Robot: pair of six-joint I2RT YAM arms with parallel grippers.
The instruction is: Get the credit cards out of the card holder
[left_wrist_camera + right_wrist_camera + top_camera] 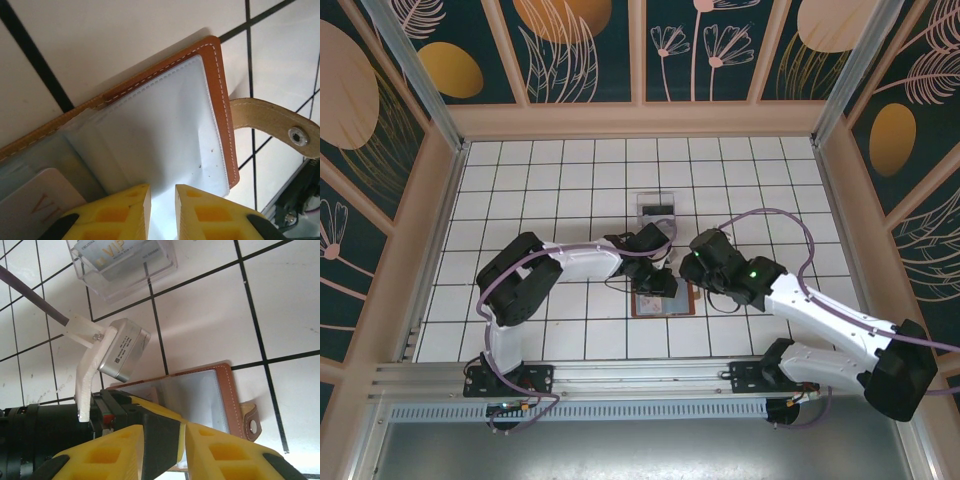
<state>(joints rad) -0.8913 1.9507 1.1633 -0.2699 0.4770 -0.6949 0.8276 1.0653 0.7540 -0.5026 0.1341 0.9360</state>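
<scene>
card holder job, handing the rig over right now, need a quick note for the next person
Left gripper: fingers nearly together over the card holder pocket lining; whether it grips cannot be told.
Right gripper: close beside the left one at the holder; open or shut is unclear.
Holder: lying open on the table, strap tab out to the side.
Done: one VIP card stands in the clear stand.
Left: at least one lettered card sits in the holder; pull it out.

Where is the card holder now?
In the top view, the card holder lies open near the middle of the table, just on the near side of the clear stand, under the left gripper.
</scene>
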